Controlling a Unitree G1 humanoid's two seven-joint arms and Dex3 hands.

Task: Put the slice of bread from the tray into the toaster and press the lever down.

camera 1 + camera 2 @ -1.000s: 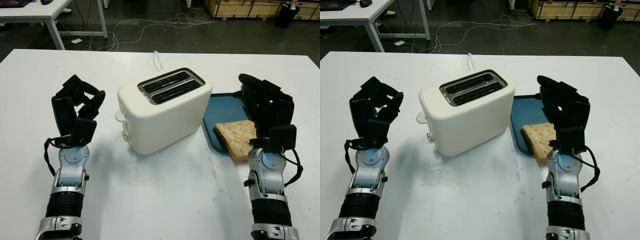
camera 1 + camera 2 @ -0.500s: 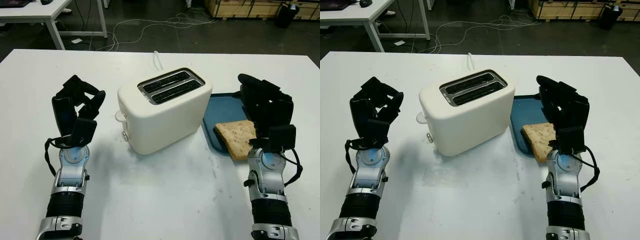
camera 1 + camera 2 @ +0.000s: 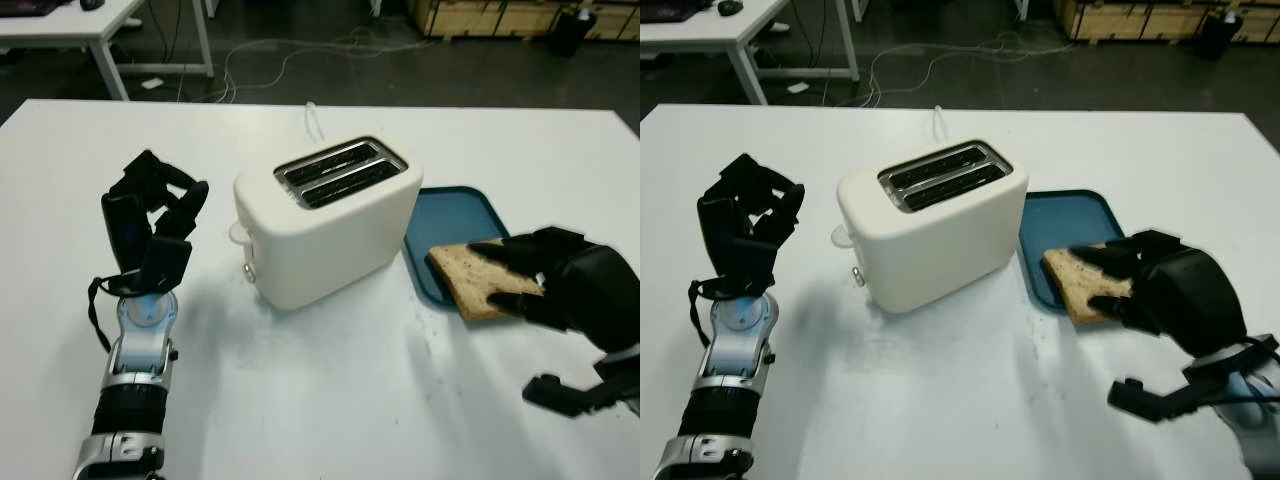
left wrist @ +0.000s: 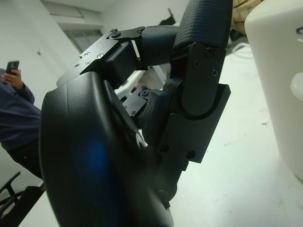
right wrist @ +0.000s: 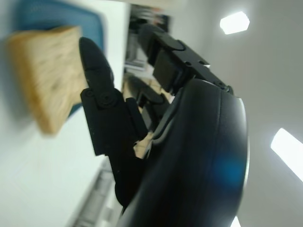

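Observation:
A cream two-slot toaster [image 3: 330, 225] stands mid-table, both slots empty, with its lever knob [image 3: 238, 232] on the end facing my left hand. To its right a blue tray [image 3: 450, 210] holds a brown slice of bread [image 3: 462, 272], whose near corner hangs over the tray rim. My right hand [image 3: 510, 285] is open and tipped over toward the slice, with its fingertips above about the bread's middle. The right wrist view shows the bread [image 5: 45, 80] just beyond the fingers. My left hand [image 3: 150, 215] stands upright, left of the toaster, fingers curled on nothing.
A white power cord [image 3: 315, 115] runs from behind the toaster toward the table's far edge. Bare white tabletop lies in front of the toaster. Beyond the table are floor cables, another white table [image 3: 60, 20] and wooden crates. A person holding a phone [image 4: 16, 113] stands beyond my left hand.
My right hand has tipped down from upright and swung right and nearer, its fingers now reaching over the bread. The left hand, toaster and bread have not moved.

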